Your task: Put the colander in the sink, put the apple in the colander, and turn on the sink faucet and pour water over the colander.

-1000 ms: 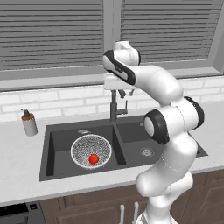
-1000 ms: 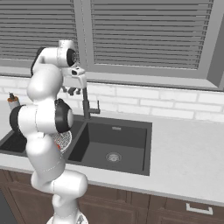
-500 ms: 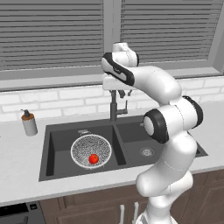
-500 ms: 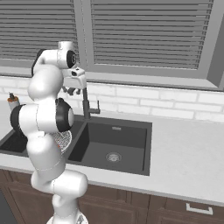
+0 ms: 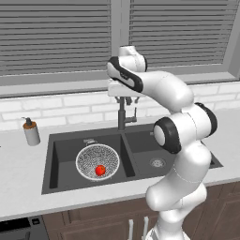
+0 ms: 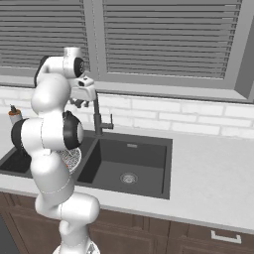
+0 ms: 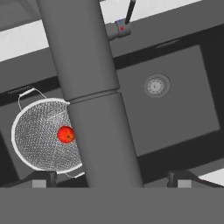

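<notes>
The speckled mesh colander [image 5: 97,161] sits in the left basin of the dark sink [image 5: 70,137], with the red apple [image 5: 100,170] inside it. The tall dark faucet [image 5: 122,117] rises behind the divider between the basins. My gripper [image 5: 125,98] hangs open at the faucet's top. In the hand view the faucet [image 7: 92,96] stands as a thick column between my fingertips [image 7: 41,179], with its side lever [image 7: 124,24] beyond. The colander [image 7: 39,135] and apple [image 7: 66,134] lie below to the left. From the right, the gripper [image 6: 82,101] is at the faucet [image 6: 97,119]. No water is in view.
A soap dispenser [image 5: 31,132] stands on the counter left of the sink. The right basin has a round metal drain [image 7: 156,86]. A white brick wall and a blinded window run behind the faucet. Pale countertop [image 6: 208,168] stretches to the right.
The hand has edged slightly at the faucet's top, jaws still wide. The colander and apple have not moved.
</notes>
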